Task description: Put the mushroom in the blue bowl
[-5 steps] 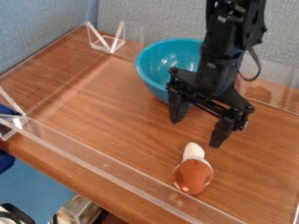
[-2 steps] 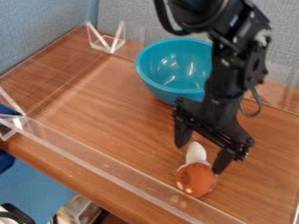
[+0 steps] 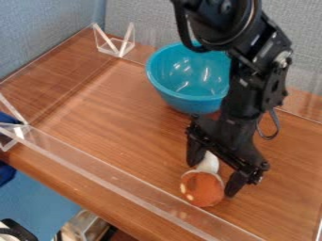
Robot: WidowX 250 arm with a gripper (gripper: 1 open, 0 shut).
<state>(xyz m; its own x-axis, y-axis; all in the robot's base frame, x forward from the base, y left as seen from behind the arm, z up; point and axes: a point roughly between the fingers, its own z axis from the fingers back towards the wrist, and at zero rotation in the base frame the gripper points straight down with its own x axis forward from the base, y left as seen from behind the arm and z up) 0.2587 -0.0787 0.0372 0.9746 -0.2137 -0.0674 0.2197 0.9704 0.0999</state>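
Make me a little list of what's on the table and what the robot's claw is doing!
mushroom: orange-brown cap, cream stem, lying on its side near the table's front edge
blue bowl: empty, upright, behind the mushroom
gripper: open, pointing down, fingers on either side of the mushroom's stem
holding anything: no, nothing gripped yet
table: brown wood with a clear low wall around it
mushroom in bowl: not yet

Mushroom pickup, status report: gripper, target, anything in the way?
Gripper open, pointing down, fingers straddling the mushroom, not closed on it. Mushroom lying on the wooden table near the front edge. Blue bowl empty behind the arm; nothing between.
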